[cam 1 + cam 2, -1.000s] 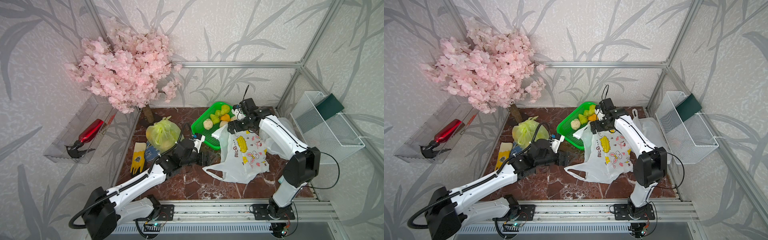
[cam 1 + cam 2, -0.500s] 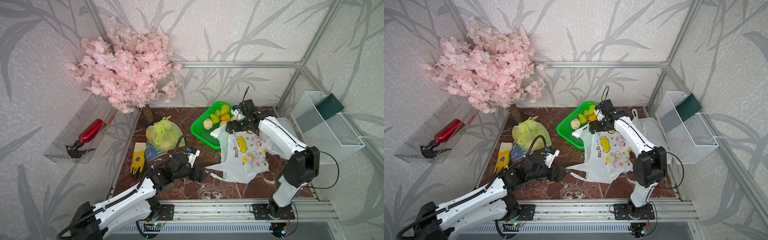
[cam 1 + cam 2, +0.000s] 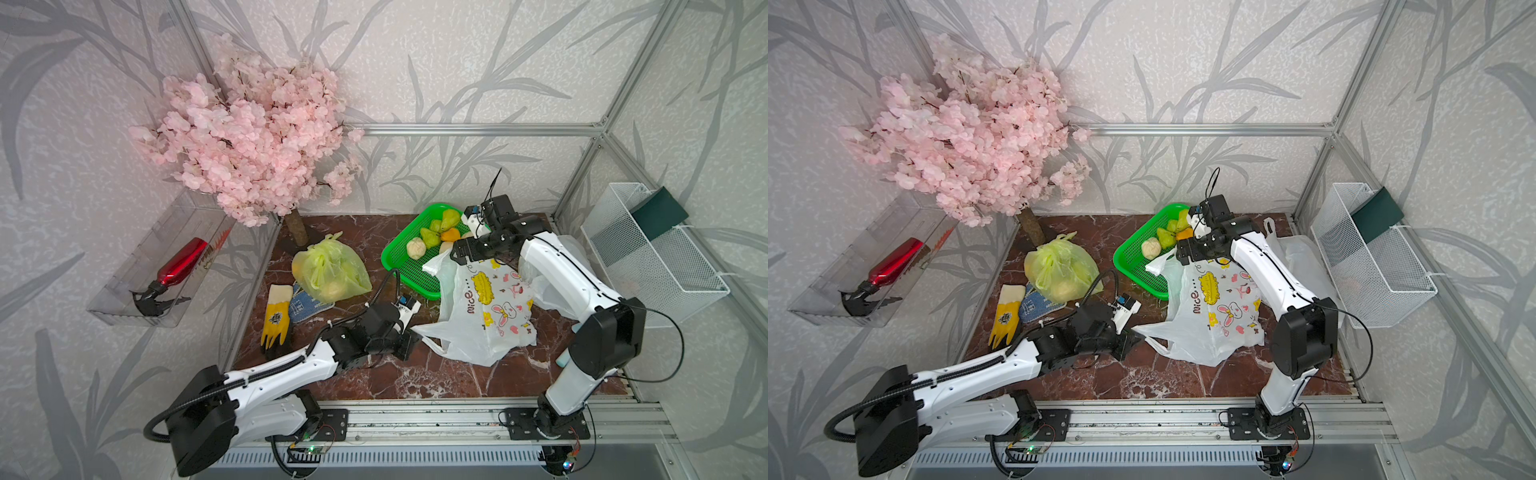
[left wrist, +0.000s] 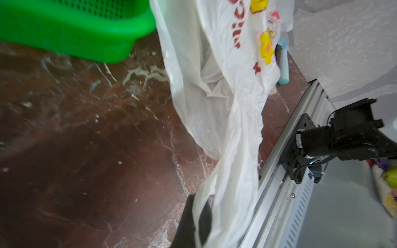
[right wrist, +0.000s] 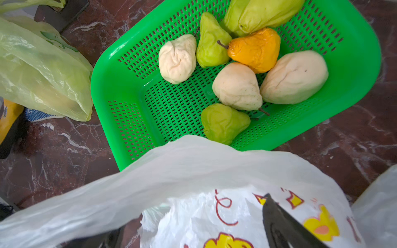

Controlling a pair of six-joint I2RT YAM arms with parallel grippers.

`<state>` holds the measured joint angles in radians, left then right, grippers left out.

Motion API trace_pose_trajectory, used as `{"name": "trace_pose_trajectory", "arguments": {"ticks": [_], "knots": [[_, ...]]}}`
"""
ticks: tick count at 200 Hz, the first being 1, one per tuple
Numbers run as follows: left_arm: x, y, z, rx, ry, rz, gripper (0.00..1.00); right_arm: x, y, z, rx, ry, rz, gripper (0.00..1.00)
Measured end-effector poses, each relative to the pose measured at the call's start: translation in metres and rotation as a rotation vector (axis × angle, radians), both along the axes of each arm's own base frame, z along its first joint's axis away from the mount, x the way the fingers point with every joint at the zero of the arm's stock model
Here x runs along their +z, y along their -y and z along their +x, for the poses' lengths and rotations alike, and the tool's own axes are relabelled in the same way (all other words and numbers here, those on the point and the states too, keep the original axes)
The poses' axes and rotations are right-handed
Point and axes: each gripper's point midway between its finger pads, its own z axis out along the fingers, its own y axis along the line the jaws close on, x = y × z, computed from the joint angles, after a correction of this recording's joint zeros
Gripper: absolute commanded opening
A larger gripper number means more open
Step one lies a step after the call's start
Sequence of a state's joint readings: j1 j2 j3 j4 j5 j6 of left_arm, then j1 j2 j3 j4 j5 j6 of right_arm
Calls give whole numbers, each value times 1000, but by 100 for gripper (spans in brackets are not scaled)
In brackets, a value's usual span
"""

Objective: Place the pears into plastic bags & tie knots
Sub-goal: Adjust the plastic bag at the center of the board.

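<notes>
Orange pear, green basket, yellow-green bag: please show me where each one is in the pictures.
orange pear (image 5: 255, 50), right wrist view, on its wrinkled body.
green basket (image 5: 101, 96), right wrist view, on its plain rim.
yellow-green bag (image 3: 328, 272), in a top view, on its full middle part.

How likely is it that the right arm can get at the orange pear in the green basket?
Probably yes. The orange pear lies uncovered in the green basket, just ahead of the right gripper. But the white bag drapes across its open fingers, so the film would drag along.
</notes>
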<state>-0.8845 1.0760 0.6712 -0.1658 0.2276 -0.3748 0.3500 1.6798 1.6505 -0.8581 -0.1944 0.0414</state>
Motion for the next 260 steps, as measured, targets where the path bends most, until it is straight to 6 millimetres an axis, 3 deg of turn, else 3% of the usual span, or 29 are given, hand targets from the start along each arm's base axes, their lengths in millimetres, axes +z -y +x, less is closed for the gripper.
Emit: {"name": "trace_pose_trajectory", "arguments": {"ticks": [22, 38, 60, 80, 106, 132, 146, 177, 203, 215, 238, 260], "knots": [[48, -17, 6, -28, 160, 8, 0, 27, 6, -12, 78, 121, -69, 99], [66, -30, 11, -46, 213, 35, 0, 40, 1, -17, 151, 194, -115, 99], [70, -47, 18, -66, 223, 99, 2, 40, -15, -12, 247, 235, -150, 99], [66, -63, 25, -71, 217, 176, 4, 35, -35, 4, 331, 232, -136, 99], [62, -86, 44, -35, 225, 282, 6, 16, -69, 25, 423, 171, -65, 99], [64, -109, 78, 65, 231, 384, 8, -21, -90, 20, 466, 37, 6, 99], [67, -119, 98, 125, 231, 420, 9, -31, -95, 16, 458, -19, 34, 100], [82, -138, 148, 256, 250, 480, 10, -24, -88, 20, 350, -73, 106, 97], [103, -137, 192, 314, 292, 460, 13, -14, -68, 25, 222, -98, 183, 97], [111, -136, 210, 340, 303, 444, 23, -11, -60, 21, 178, -101, 207, 97], [123, -142, 232, 416, 293, 422, 55, -8, -56, 5, 124, -111, 248, 96], [127, -164, 228, 518, 245, 447, 63, -7, -56, -7, 87, -115, 289, 95]]}}
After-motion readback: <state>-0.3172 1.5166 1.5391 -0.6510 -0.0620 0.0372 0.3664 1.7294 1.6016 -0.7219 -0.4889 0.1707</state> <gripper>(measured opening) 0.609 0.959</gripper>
